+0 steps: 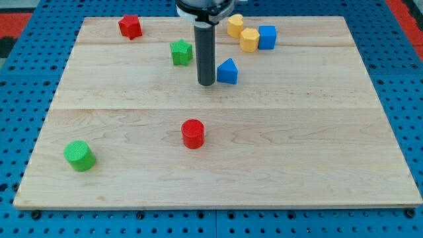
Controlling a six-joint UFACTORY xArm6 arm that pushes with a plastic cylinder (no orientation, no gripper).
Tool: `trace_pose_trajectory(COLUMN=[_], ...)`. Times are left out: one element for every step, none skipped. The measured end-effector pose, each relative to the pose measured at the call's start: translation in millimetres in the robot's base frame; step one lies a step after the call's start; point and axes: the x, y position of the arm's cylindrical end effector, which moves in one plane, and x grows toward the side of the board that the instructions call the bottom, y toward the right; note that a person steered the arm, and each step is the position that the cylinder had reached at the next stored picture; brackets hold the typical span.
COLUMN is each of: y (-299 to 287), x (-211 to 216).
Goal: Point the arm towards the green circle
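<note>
The green circle (80, 156) is a short green cylinder near the board's bottom left corner. My tip (206, 84) is at the end of the dark rod, in the upper middle of the board, far up and to the right of the green circle. The tip sits just left of a blue triangular block (228, 71) and below right of a green star block (181, 52). It touches no block that I can see.
A red cylinder (193, 133) stands near the board's middle, below the tip. A red star block (131, 26) is at top left. Two yellow blocks (236, 25) (249, 39) and a blue cube (267, 37) cluster at the top, right of the rod. The wooden board (330, 145) lies on a blue pegboard.
</note>
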Motion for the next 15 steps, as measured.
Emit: trace_pose_trajectory(y=[65.9, 57.7, 69.1, 58.9, 85.8, 110.4, 70.4, -54.1, -124.5, -116.4, -137.4, -265.6, -287.3, -190.4, -151.1], x=[-24.7, -90.9, -84.5, -44.4, -17.8, 84.7, 161.5, 144.0, 132.9, 184.0, 231.9, 204.0, 170.8, 152.0, 170.5])
